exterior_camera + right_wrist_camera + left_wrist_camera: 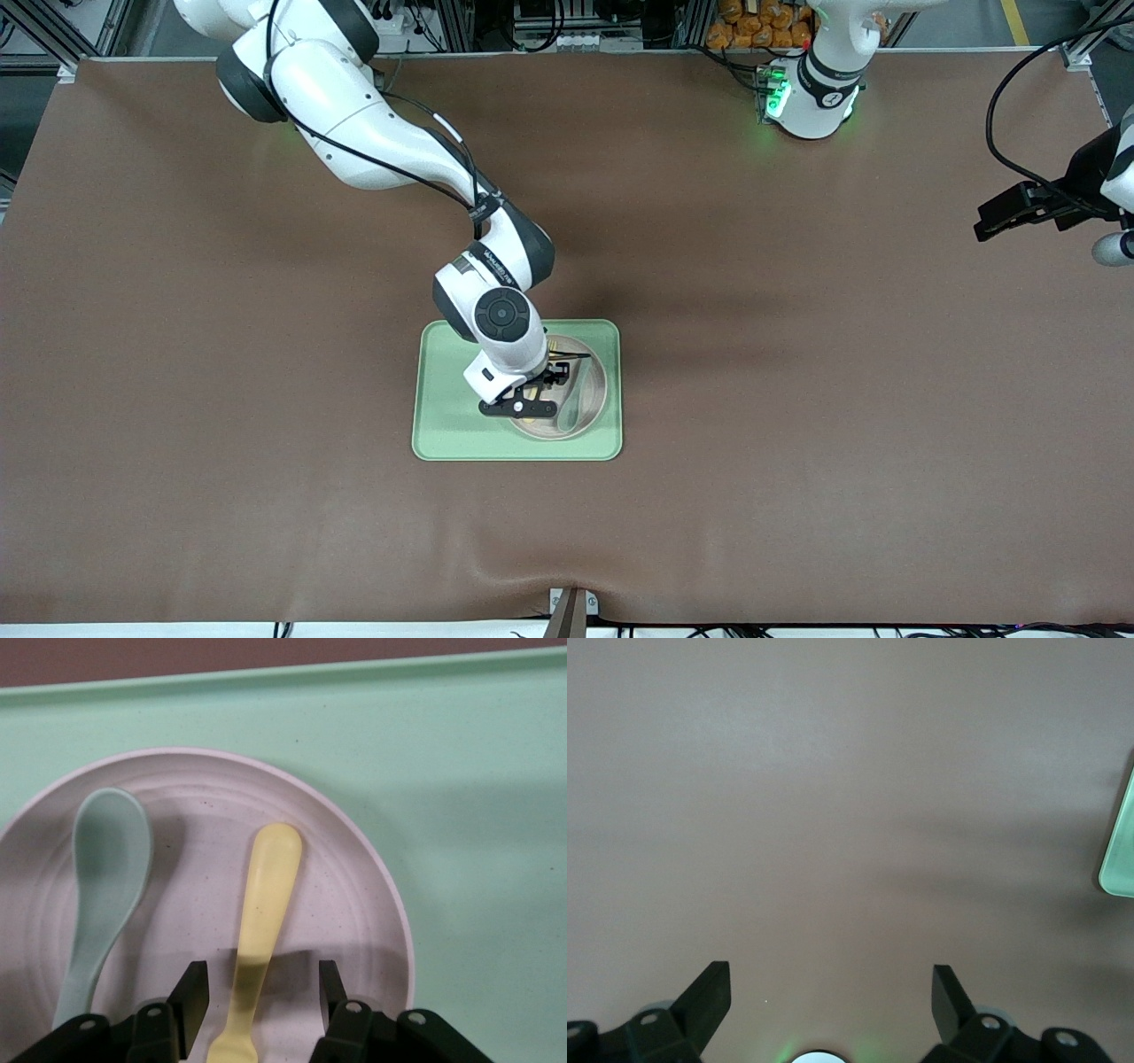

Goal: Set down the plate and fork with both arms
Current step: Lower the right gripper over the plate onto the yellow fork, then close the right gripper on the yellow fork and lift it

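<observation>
Closing in on the fork now: I've got the right gripper down low over the plate, one finger on each side of the pale yellow handle, a gap on both sides, so nothing is grasped yet. I straddle the handle across its narrow width because, to my eye, that's the only way two fingers get a firm pinch on something lying this flat. The plate sits in the green tray, at the part nearer the left arm's end, and it holds two things: the fork, and just beside it a grey-green spoon lying roughly parallel and not touching it (I must not catch that one by mistake). Meanwhile the left gripper waits well off toward its own end, over bare brown tabletop, fingers spread wide and empty, a corner of the tray just showing in its wrist view. I reckon it's parked clear so the arms don't crowd each other.
</observation>
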